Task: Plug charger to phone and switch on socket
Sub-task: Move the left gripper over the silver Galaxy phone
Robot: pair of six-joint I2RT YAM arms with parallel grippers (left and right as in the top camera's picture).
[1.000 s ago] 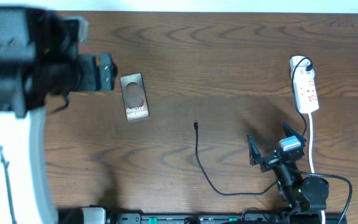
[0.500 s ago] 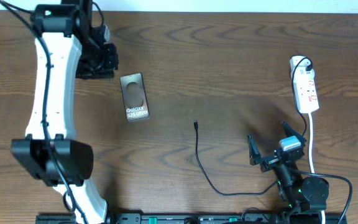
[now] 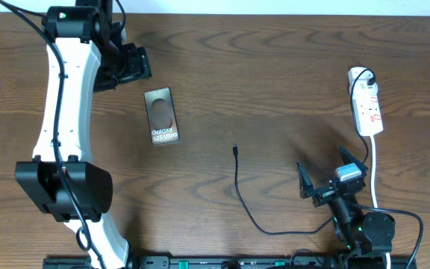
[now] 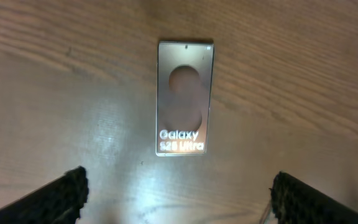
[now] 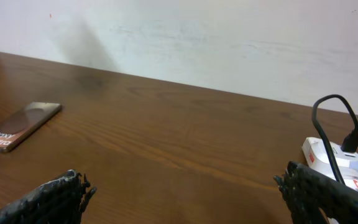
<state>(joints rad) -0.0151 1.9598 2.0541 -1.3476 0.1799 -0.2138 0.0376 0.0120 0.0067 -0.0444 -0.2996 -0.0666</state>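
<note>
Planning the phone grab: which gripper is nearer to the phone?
Left. The left gripper hovers just beyond the phone; the right gripper sits far off, near the white cord.

left arm (image 3: pixel 69 112) extended | left pincer (image 3: pixel 131 63) spread wide | right arm (image 3: pixel 364 228) folded | right pincer (image 3: pixel 327 175) spread wide

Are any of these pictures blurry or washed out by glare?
Left wrist view: a pale glare patch on the table beside the phone, whose lettering looks slightly soft. Right wrist view: the fingertips of the right gripper are blurred in the foreground, and a faint shadow darkens the wall at upper left. Overhead view: evenly lit and sharp throughout.
</note>
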